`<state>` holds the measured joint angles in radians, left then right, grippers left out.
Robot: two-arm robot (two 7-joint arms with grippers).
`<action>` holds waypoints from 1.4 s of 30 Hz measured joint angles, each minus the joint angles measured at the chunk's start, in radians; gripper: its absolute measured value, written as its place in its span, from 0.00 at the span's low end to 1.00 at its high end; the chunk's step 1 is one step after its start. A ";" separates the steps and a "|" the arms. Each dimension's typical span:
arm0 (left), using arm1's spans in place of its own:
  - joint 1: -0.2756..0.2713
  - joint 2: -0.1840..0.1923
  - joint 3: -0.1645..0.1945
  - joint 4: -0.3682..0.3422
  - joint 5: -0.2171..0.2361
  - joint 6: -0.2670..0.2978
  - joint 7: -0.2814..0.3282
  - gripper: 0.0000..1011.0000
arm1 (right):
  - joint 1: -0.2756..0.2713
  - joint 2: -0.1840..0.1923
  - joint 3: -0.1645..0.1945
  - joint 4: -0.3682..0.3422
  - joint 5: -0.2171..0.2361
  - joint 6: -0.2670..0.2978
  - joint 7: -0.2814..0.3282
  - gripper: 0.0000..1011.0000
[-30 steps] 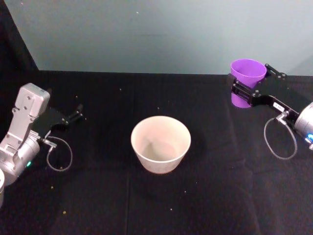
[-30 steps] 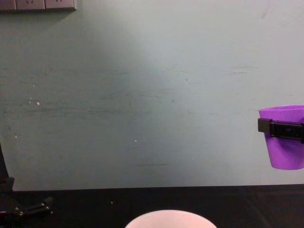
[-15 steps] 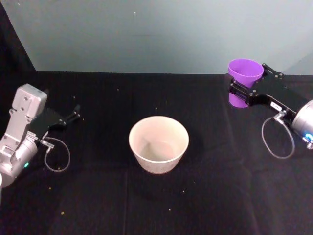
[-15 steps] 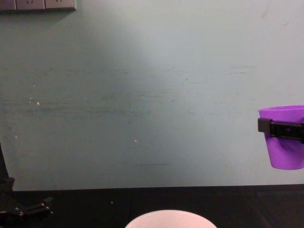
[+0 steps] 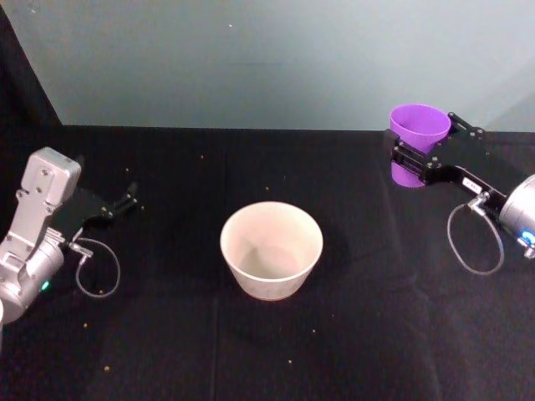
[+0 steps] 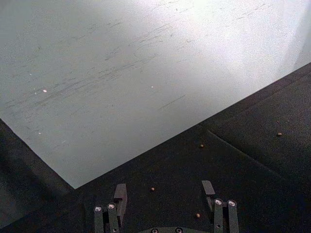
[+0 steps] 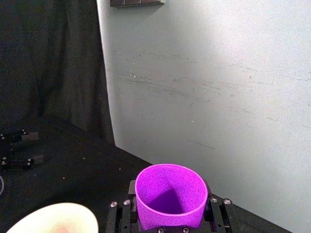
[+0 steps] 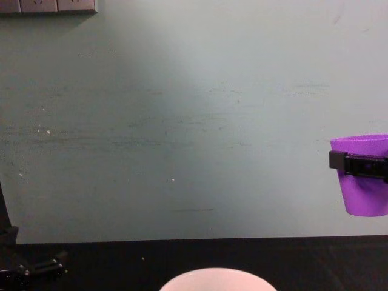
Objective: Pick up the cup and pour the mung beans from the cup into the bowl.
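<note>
Our right hand is clamped around the cup, pressing on either side of its wall below the rim. It holds the cup upright at the far right of the bench, well apart from the bowl, which stands near the middle. Our left hand lies idle at the left side, its fingers apart with nothing between them.

We judge the step in hand to be the carry: the cup is off the bench but nowhere near over the bowl. The next move calls for a level sweep to the left until the rim is above the bowl's wide mouth. After that, a slow roll of the wrist would tip the lip down toward the bowl's centre.

The head view gives us the sideways gap between cup and bowl, yet says little of height. The chest view supplies that: the cup hangs against the wall, its base clear above the bench. The right wrist view looks down into the cup, whose inside reads purple to the floor; whether any mung beans lie in it we cannot tell. The left wrist view confirms the spread fingers and picks out stray grains on the dark cloth.
</note>
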<state>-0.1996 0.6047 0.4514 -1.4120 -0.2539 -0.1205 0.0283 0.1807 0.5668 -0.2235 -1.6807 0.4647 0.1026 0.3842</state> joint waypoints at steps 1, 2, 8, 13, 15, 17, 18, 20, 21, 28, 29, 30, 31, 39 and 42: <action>0.000 0.000 0.000 0.000 0.000 0.000 0.000 0.99 | 0.000 0.000 0.000 0.000 0.000 0.000 0.000 0.73; 0.000 0.000 0.000 0.000 0.000 0.000 0.000 0.99 | 0.000 0.000 0.000 0.000 0.000 0.000 0.000 0.73; 0.000 0.000 0.000 0.000 0.000 0.000 0.000 0.99 | 0.000 0.000 0.000 0.000 0.000 0.000 0.000 0.73; 0.000 0.000 0.000 0.000 0.000 0.000 0.000 0.99 | 0.000 0.000 0.000 0.000 0.000 0.000 0.000 0.73; 0.000 0.000 0.000 0.000 0.000 0.000 0.000 0.99 | 0.000 0.000 0.000 0.000 0.000 0.000 0.000 0.73; 0.000 0.000 0.000 0.000 0.000 0.000 0.000 0.99 | 0.000 0.000 0.000 0.000 0.000 0.000 0.000 0.73; 0.000 0.000 0.000 0.000 0.000 0.000 0.000 0.99 | 0.000 0.000 0.000 0.000 0.000 0.000 0.000 0.73; 0.000 0.000 0.000 0.000 0.000 0.000 0.000 0.99 | 0.000 0.000 0.000 0.000 0.000 0.000 0.000 0.73; 0.000 0.000 0.000 0.000 0.000 0.000 0.000 0.99 | 0.000 0.000 0.000 0.000 0.000 0.000 0.000 0.73; 0.000 0.000 0.000 0.000 0.000 0.000 0.000 0.99 | 0.000 0.000 0.000 0.000 0.000 0.000 0.000 0.73; 0.000 0.000 0.000 0.000 0.000 0.000 0.000 0.99 | 0.000 0.000 0.000 0.000 0.000 0.000 0.000 0.73; 0.000 0.000 0.000 0.000 0.000 0.000 0.000 0.99 | 0.000 0.000 0.000 0.000 0.000 0.000 0.000 0.73; 0.000 0.000 0.000 0.000 0.000 0.000 0.000 0.99 | 0.000 0.000 0.000 0.000 0.000 0.000 0.000 0.73; 0.000 0.000 0.000 0.000 0.000 0.000 0.000 0.99 | 0.000 0.000 0.000 0.000 0.000 0.000 0.000 0.73; 0.000 0.000 0.000 0.000 0.000 0.000 0.000 0.99 | 0.000 0.000 0.000 0.000 0.000 0.000 0.000 0.73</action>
<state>-0.1995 0.6047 0.4514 -1.4120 -0.2539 -0.1205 0.0283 0.1807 0.5669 -0.2235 -1.6807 0.4646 0.1026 0.3841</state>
